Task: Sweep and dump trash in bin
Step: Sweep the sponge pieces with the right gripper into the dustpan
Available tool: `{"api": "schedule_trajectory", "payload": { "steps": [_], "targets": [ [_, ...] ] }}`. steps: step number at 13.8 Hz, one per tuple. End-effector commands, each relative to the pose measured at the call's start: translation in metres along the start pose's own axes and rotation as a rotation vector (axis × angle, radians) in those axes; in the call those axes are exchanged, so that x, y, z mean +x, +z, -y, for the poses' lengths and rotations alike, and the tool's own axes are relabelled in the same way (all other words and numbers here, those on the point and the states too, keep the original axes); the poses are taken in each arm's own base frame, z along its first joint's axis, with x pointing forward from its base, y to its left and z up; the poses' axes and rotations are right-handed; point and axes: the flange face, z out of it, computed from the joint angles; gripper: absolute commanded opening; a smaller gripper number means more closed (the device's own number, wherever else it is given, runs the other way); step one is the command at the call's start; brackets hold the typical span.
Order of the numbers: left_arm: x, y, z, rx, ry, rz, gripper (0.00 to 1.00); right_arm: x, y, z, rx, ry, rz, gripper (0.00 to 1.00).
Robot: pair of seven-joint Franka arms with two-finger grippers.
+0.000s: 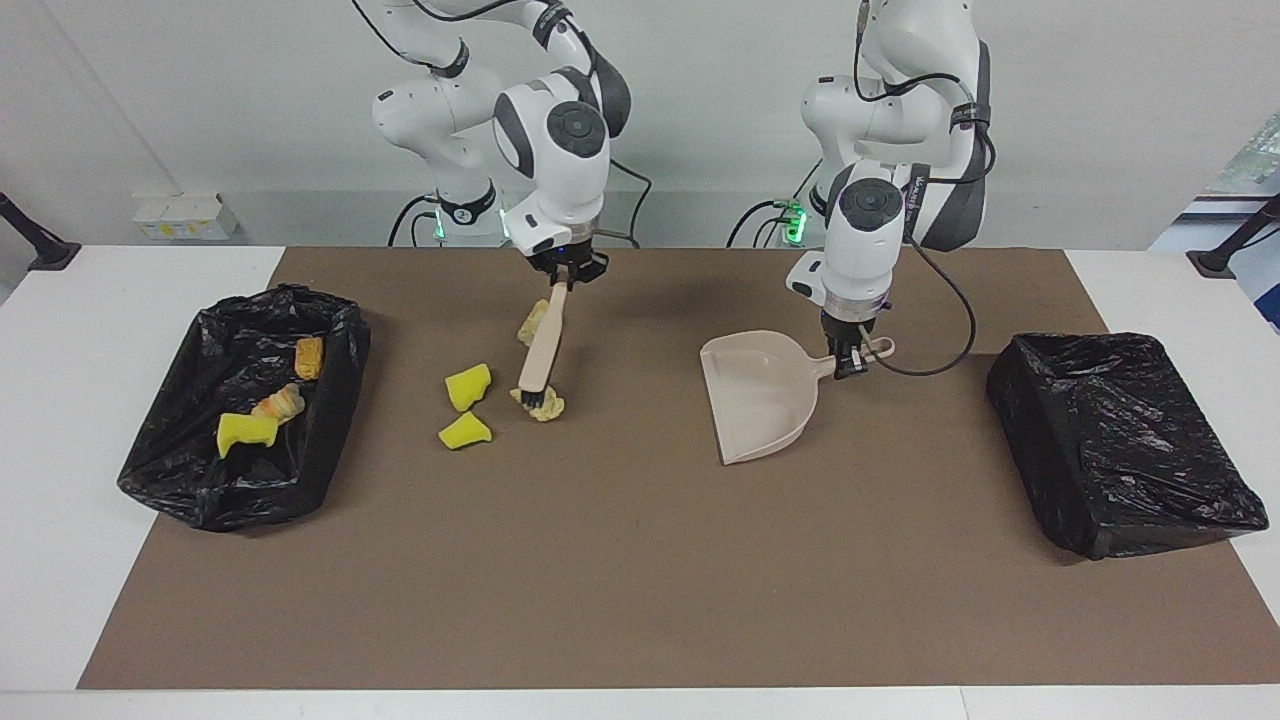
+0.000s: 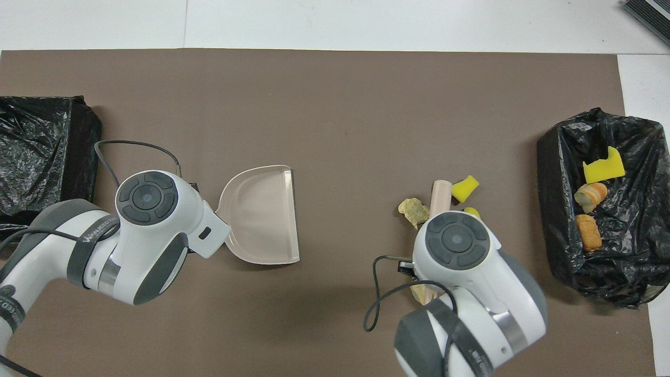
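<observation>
My right gripper [image 1: 567, 272] is clamped on the handle of the brush [image 1: 540, 352], which slants down with its dark bristles in the air near a pale lump [image 1: 541, 403] on the brown mat [image 1: 640, 560]. Two yellow wedges [image 1: 467, 385] lie just beside that lump, toward the right arm's end. Another lump [image 1: 531, 322] sits nearer the robots, partly hidden by the handle. My left gripper [image 1: 851, 366] grips the dustpan [image 1: 757, 393] by its handle. The bin [image 1: 330, 330] at the right arm's end holds three pieces.
</observation>
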Motion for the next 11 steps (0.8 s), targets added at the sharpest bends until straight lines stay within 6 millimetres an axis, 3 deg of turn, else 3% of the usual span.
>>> {"api": "schedule_trajectory", "payload": {
  "steps": [1,3,6,9,10,11],
  "targets": [
    [0.003,-0.004,-0.01,0.027,-0.011,0.006,0.0,0.019,0.012,-0.03,-0.073,-0.016,-0.023,0.0],
    [0.003,-0.005,-0.01,0.026,-0.011,0.007,0.0,0.043,0.027,-0.069,-0.109,-0.068,-0.027,0.0],
    [0.014,-0.006,-0.016,0.028,-0.019,0.006,0.0,0.057,0.04,-0.099,-0.19,-0.245,-0.055,0.0],
    [0.036,-0.012,-0.026,0.039,-0.107,-0.003,0.0,0.048,0.059,-0.102,-0.223,-0.335,-0.014,0.0],
    [0.046,-0.013,-0.032,0.04,-0.146,-0.003,0.0,0.038,0.072,-0.097,-0.223,-0.359,-0.014,0.0],
    [0.064,-0.012,-0.043,0.04,-0.156,-0.002,0.0,0.037,0.073,-0.094,-0.207,-0.369,-0.046,0.0]
  ]
}}
